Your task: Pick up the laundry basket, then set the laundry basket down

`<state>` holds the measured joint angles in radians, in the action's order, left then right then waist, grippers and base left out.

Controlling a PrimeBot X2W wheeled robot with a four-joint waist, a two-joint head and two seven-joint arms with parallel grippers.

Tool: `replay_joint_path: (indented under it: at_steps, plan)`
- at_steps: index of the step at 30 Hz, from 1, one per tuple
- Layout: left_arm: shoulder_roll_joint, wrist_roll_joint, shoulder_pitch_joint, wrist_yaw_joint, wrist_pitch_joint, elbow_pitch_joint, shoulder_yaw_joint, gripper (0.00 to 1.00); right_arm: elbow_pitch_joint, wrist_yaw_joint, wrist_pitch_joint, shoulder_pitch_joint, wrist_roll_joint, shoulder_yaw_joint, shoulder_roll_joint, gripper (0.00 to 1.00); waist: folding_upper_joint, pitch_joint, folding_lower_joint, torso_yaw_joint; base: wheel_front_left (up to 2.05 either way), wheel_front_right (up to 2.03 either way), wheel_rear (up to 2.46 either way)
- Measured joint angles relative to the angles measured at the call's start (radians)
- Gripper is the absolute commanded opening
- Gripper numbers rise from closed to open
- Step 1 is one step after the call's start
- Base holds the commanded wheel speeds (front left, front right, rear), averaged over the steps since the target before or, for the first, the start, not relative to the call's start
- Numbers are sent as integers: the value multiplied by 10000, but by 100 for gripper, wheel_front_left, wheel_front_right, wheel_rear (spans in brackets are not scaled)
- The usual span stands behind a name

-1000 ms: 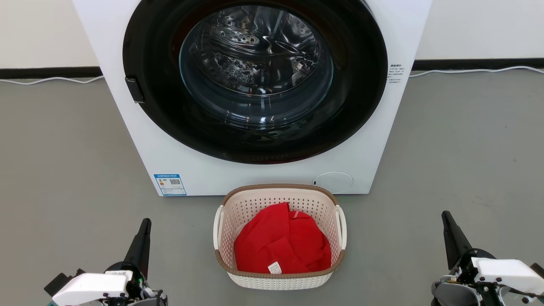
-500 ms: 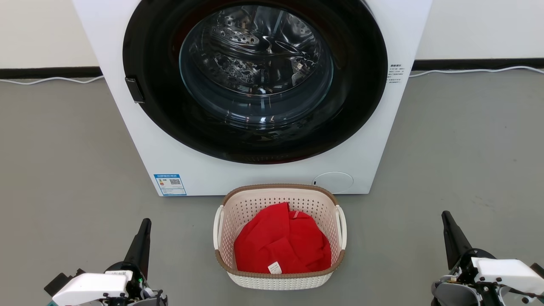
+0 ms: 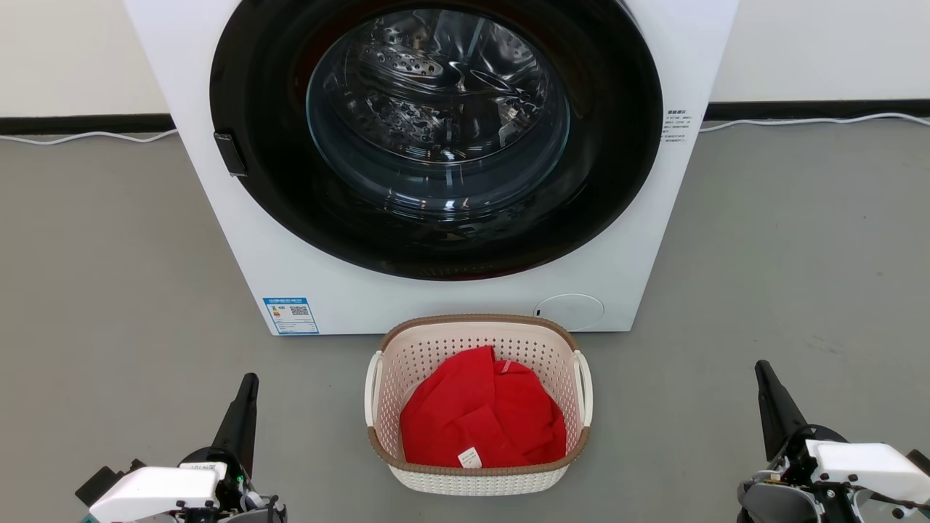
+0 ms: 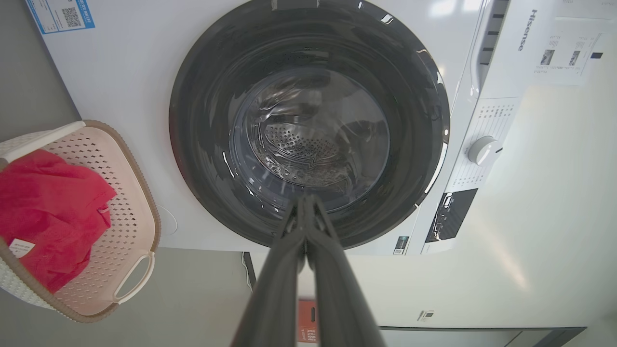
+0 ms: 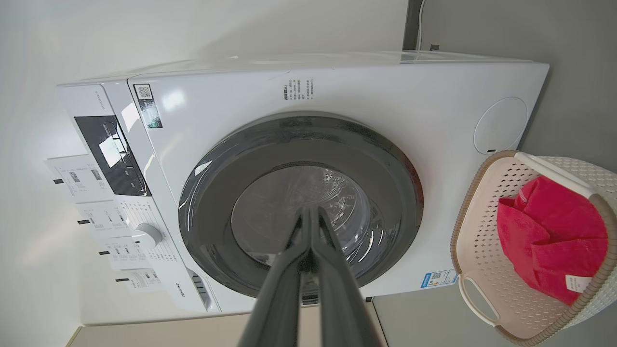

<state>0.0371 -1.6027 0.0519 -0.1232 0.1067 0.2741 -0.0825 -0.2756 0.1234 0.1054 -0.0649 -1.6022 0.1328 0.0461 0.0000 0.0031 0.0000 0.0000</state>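
The laundry basket (image 3: 436, 356), cream-white and perforated with a brown rim and white side handles, stands on the grey floor just in front of the washing machine, with a red garment (image 3: 483, 418) inside. It also appears in the left wrist view as the laundry basket (image 4: 130, 226) and in the right wrist view as the laundry basket (image 5: 487, 270). My left gripper (image 3: 249, 383) hangs shut to the basket's left, well apart from it. To the basket's right, my right gripper (image 3: 761, 370) is shut too and holds nothing. Their fingers meet at the tips: left gripper (image 4: 305, 200), right gripper (image 5: 308, 212).
A white washing machine (image 3: 290, 254) with a closed round dark glass door (image 3: 436, 131) rises right behind the basket. A white cable (image 3: 814, 120) runs along the wall base. Open grey floor (image 3: 109, 290) lies on both sides of the basket.
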Motion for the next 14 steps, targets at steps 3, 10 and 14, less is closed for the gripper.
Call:
replay_joint_path:
  at_steps: [3,10,14]
  plan:
    - [0,0,0,0,0,0,0,0,0,0,0,0,0,0,0,0,0,0,0,0,0,0,0]
    - [0,0,0,0,0,0,0,0,0,0,0,0,0,0,0,0,0,0,0,0,0,0,0]
    - [0,0,0,0,0,0,0,0,0,0,0,0,0,0,-2,0,0,0,0,0,0,0,0]
